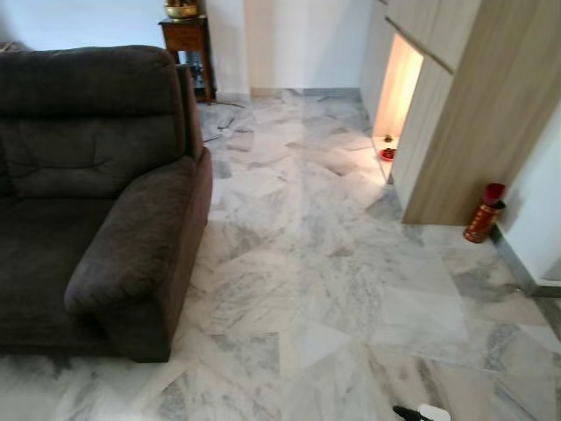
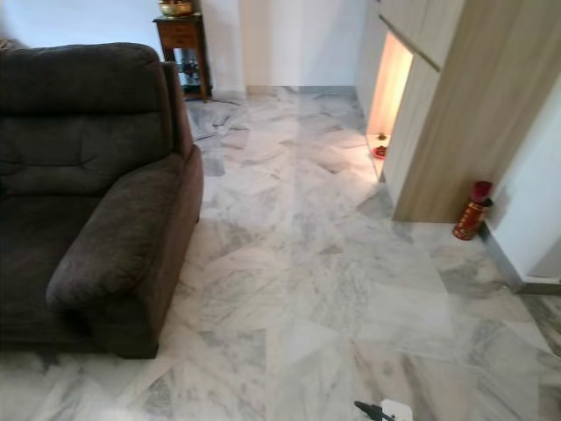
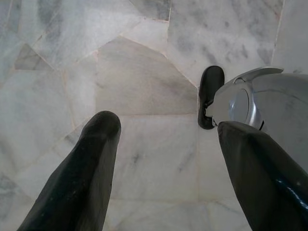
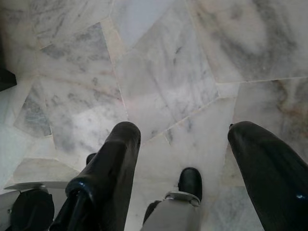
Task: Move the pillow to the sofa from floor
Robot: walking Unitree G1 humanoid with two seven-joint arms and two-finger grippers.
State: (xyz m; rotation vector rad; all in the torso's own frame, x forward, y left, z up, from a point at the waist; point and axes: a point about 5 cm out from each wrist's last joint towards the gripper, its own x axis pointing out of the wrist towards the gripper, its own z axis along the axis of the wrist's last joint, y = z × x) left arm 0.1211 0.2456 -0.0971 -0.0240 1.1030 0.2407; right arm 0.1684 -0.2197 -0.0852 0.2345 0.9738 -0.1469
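A dark brown sofa (image 1: pixel 96 193) stands on the marble floor (image 1: pixel 316 263).
The left hand (image 3: pixel 163 159) and the right hand (image 4: pixel 185 159) both hang open over bare floor, holding nothing. A red bottle (image 1: pixel 485 213) stands by the wooden cabinet (image 1: pixel 456 114).

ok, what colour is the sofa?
Dark brown sofa, clearest in the left eye view.

red fire extinguisher (image 1: pixel 484 216) on the marble floor (image 1: pixel 307 263) by the wooden cabinet (image 1: pixel 456 105), little side table (image 1: pixel 188 39) way back
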